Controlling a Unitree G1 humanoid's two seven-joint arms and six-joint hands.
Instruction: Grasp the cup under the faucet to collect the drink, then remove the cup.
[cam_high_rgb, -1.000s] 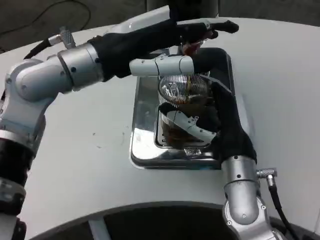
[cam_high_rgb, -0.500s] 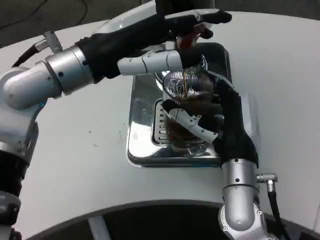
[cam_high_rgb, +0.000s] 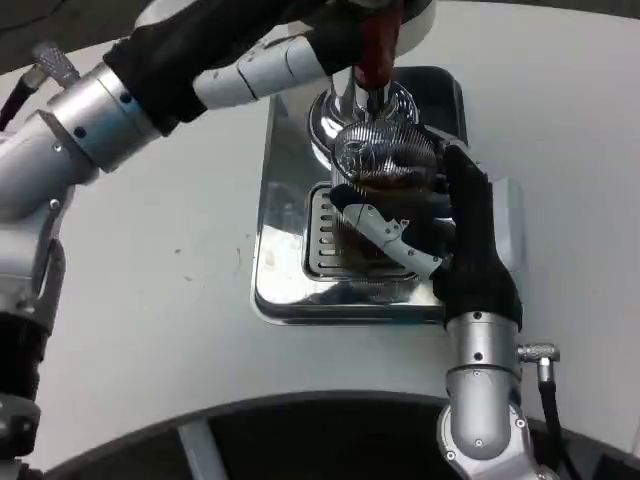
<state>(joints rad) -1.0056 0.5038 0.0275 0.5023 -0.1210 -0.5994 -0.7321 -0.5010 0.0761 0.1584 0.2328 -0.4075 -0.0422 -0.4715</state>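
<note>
A clear ribbed cup (cam_high_rgb: 385, 175) with brown drink in it stands over the slotted grate of the shiny drip tray (cam_high_rgb: 285, 285). My right hand (cam_high_rgb: 440, 235) wraps around the cup from the right and front, fingers curled across its lower wall. Directly above the cup sits the chrome faucet (cam_high_rgb: 345, 105) with a red tap handle (cam_high_rgb: 375, 50). My left hand (cam_high_rgb: 330, 45) reaches in from the upper left and is open near that red handle; its fingertips are partly cut off by the top edge.
The white round table (cam_high_rgb: 160, 300) lies around the tray. Its front edge curves across the bottom. A cable and plug (cam_high_rgb: 540, 355) stick out by my right wrist.
The camera has shifted, moving the scene slightly up in the picture. My left hand has risen and stayed open near the red handle. The right hand keeps its hold on the cup.
</note>
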